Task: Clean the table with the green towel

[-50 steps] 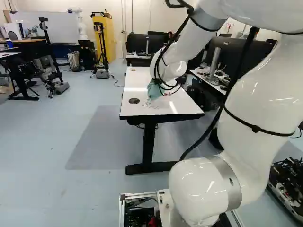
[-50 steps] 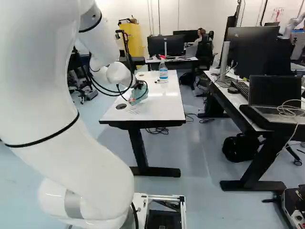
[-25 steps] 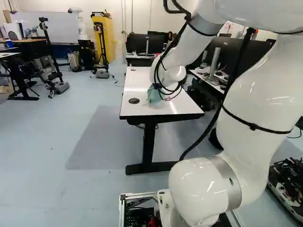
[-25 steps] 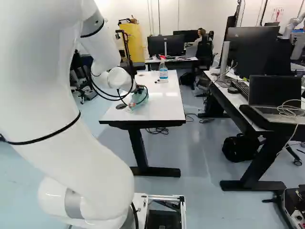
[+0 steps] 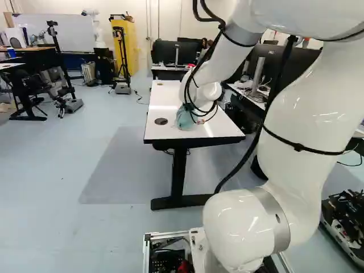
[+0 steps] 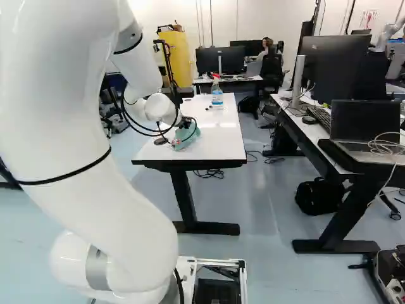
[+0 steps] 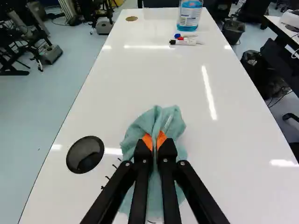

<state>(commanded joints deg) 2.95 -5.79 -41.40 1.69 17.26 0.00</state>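
Between the black jaws with orange pads [image 7: 161, 138], the towel [image 7: 161, 116] is plain blue-green. Under them the tabletop [image 7: 140, 79] is glossy white with short black pen strokes [image 7: 107, 177] beside the jaws; well ahead, the bottle [image 7: 189, 16] holds blue liquid behind a white label.

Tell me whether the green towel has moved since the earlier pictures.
Yes: in the left base view, the green towel has been lowered toward the top of the white table, judged against its dark round inset.
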